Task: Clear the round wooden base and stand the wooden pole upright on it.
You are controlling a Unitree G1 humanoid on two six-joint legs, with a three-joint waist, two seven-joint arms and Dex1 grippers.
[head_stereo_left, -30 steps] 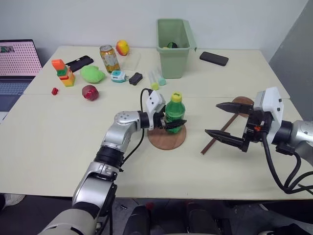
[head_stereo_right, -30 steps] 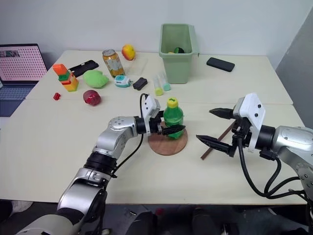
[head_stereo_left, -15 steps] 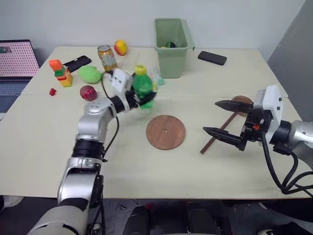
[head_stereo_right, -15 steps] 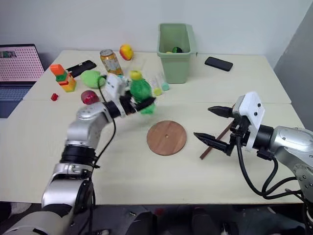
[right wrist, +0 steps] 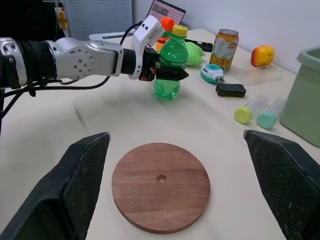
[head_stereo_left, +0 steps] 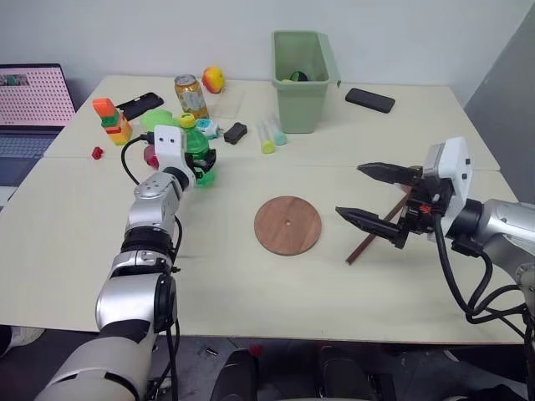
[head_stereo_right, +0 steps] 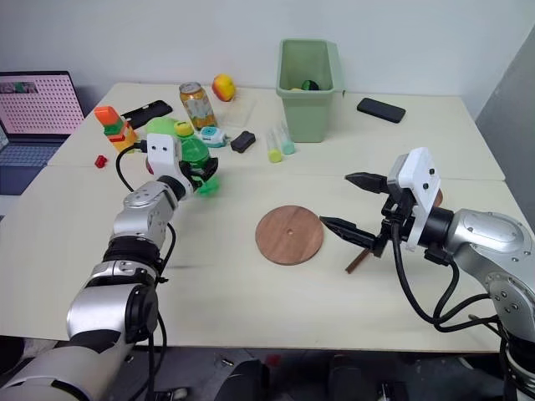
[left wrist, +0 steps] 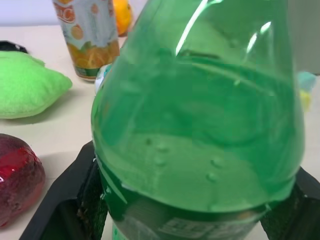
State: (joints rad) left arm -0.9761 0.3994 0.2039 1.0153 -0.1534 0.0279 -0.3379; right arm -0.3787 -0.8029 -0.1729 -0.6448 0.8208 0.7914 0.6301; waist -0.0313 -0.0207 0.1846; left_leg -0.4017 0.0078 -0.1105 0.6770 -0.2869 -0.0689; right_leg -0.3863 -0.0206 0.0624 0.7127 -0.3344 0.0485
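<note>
Cream bench (head_stereo_left: pixel 251 276) under me, cluttered along its far side, bare near the front. My left jaws (right wrist: pixel 167 74) are around the green bottle (head_stereo_left: pixel 195 153), one black finger on either side of its body, and the bottle now stands on the bench at the left, just beside the dark red fruit (left wrist: pixel 17 182) and near the green beanbag (left wrist: pixel 27 90) and the drink can (head_stereo_left: pixel 190 95). A second ago that bottle stood on the round wooden base (head_stereo_left: pixel 287 225) with my left jaws clenched on it; since then I have carried it left and farther away, off the disc. Whether my grip has already let go I cannot tell, since the fingers sit right against the plastic.

My right jaws (head_stereo_left: pixel 374 196) are spread wide and grasp nothing, hovering to the right of the base in much the same place as before. Beneath them the wooden pole (head_stereo_left: pixel 368 241) lies flat on the bench, slanting toward me, its far end hidden behind my right wrist.

So the base is clear, its centre hole (right wrist: pixel 161 178) showing. As I judge it, the first half of the job is done once the left arm pulls away, and picking up the pole comes next.
</note>
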